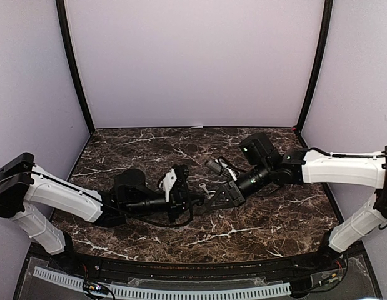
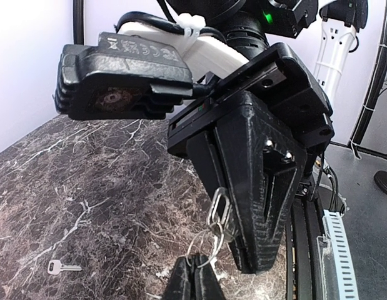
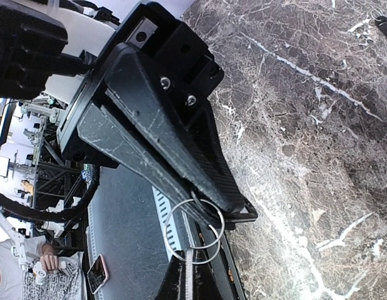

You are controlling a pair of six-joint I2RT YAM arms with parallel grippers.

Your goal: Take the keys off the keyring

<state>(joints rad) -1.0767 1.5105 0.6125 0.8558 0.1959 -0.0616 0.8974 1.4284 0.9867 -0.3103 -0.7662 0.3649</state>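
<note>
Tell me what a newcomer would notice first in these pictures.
First, two black arms meeting tip to tip over the middle of the dark marble table, the left claw shut on the thin wire keyring and the right claw on a key still threaded on it. Next, one small silver key lying loose on the marble, apart from both claws.

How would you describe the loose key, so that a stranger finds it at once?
Start from the dark marble table. In the left wrist view, one small silvery key lies flat on it, low on the left. Unlike the keyring, which hangs above the table, it rests alone and untouched.
</note>
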